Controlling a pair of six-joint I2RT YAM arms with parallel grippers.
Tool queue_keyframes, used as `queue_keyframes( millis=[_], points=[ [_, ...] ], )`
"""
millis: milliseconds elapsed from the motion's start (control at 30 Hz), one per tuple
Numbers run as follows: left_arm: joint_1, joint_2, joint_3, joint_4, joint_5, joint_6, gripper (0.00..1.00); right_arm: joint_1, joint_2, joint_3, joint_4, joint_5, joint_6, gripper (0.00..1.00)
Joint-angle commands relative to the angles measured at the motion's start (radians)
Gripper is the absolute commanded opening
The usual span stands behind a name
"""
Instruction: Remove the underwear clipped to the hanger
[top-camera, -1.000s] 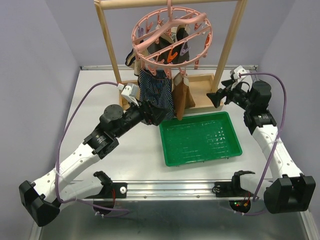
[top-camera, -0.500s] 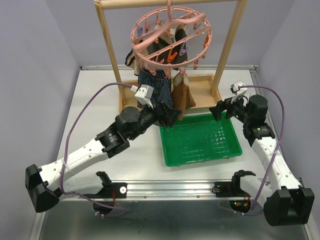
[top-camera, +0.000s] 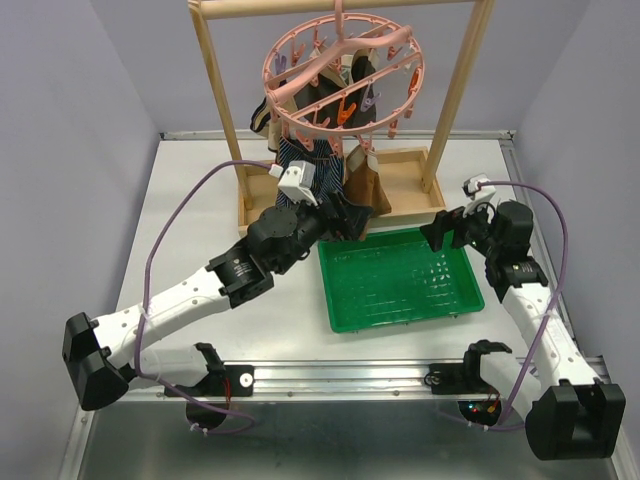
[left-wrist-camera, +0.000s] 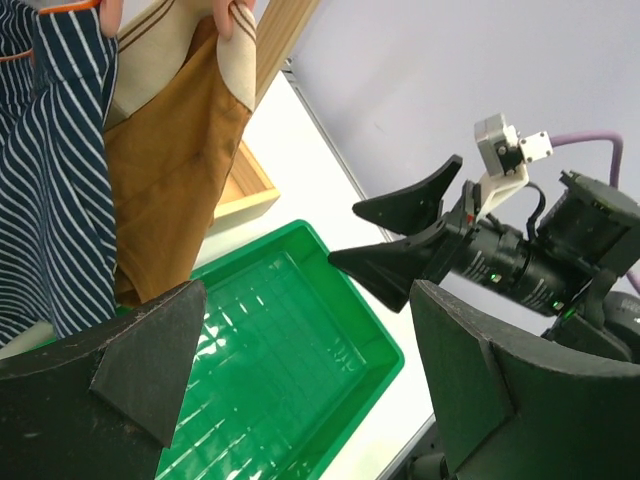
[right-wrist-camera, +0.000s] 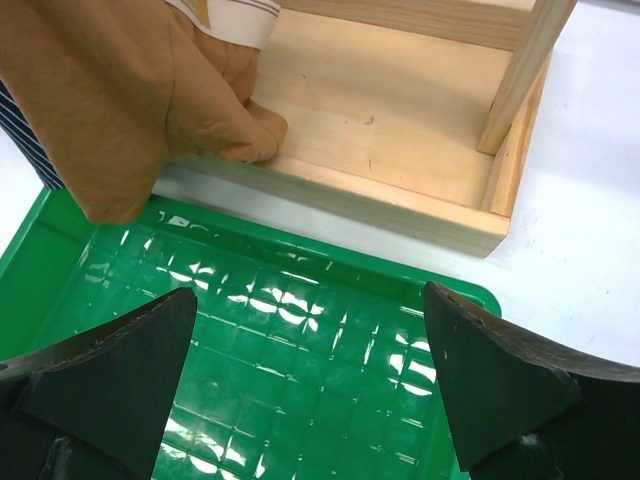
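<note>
Pale table (top-camera: 200, 200) under everything. At its 12 o'clock, tall wooden frame (top-camera: 218, 90) on a shallow wooden base (right-wrist-camera: 400, 140). Hooked on the frame's top bar, round pink hanger (top-camera: 268, 72) with pink, orange and purple clips dangling from the ring.

At about 4 o'clock from the table's middle, green tray (top-camera: 400, 285), its far rim just beside the wooden base.

Clipped to the hanger's near side and hanging side by side: navy striped underwear (left-wrist-camera: 50, 180) at 9 o'clock of the brown underwear (left-wrist-camera: 175, 170), the brown pair with a beige waistband, its lower end hanging free well above the base and the tray's far rim. Darker cloth clipped further back under the ring.

Left gripper (top-camera: 345, 218) at the tray's 11 o'clock corner, right at the foot of the hanging pairs. Jaws spread wide, nothing between them; left finger (left-wrist-camera: 120, 360) close under the navy hem, possibly brushing it, contact unclear from the wrist view.

Right gripper (top-camera: 438, 232) over the tray's 1 o'clock corner, facing the left one, well apart from it. Jaws likewise wide, gripping nothing, touching nothing, only tray and base below.
</note>
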Motion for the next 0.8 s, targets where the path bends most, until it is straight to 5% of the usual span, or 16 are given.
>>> queue_keyframes(
  millis=[0, 400, 767],
  points=[
    [-0.012, 0.014, 0.081, 0.073, -0.040, -0.016, 0.94, -0.008, -0.027, -0.022, 0.031, 0.010, 0.021, 1.00],
    [-0.014, 0.142, 0.168, 0.193, -0.247, 0.043, 0.93, -0.008, -0.036, -0.028, 0.036, 0.002, 0.041, 1.00],
    [0.005, 0.322, 0.297, 0.279, -0.377, 0.148, 0.81, -0.006, -0.054, -0.008, 0.037, 0.005, 0.053, 1.00]
  ],
)
